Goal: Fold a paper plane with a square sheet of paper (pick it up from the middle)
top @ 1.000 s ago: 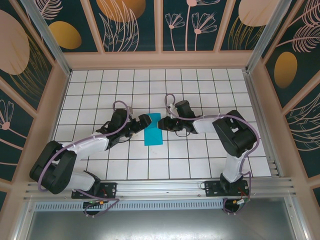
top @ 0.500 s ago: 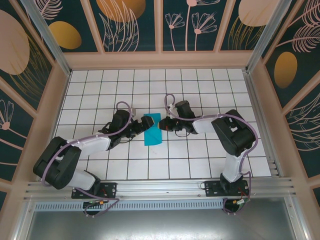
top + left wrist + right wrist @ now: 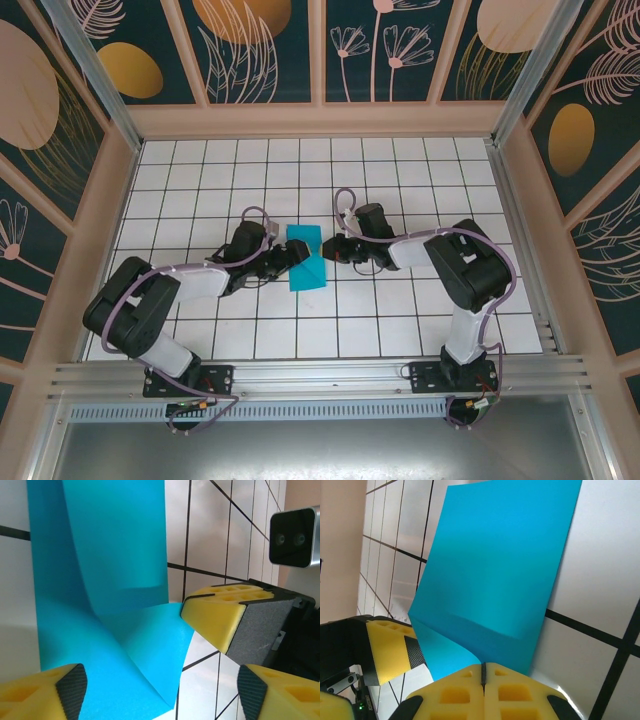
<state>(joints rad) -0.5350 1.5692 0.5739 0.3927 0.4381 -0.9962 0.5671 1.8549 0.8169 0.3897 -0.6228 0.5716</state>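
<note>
The square sheet of paper (image 3: 307,268) is a teal folded strip lying on the white grid table between my two arms. My right gripper (image 3: 333,250) is at its right edge. In the right wrist view the right gripper (image 3: 482,672) is shut, pinching the near edge of the paper (image 3: 500,570), which curls up off the tiles there. My left gripper (image 3: 291,256) is at the paper's left side. In the left wrist view the left gripper (image 3: 160,692) stands open, with a raised corner of the paper (image 3: 110,555) between its jaws and the right gripper's yellow fingers (image 3: 215,615) just beyond.
The white tiled table (image 3: 400,320) is boxed in by wood-framed patterned walls (image 3: 320,50) on three sides. An aluminium rail (image 3: 320,375) runs along the near edge by the arm bases. The right wrist's camera (image 3: 295,535) is close to my left gripper.
My right gripper has shut on the paper's edge. My left gripper has slid right onto the paper's left side and its jaws have narrowed a little.
</note>
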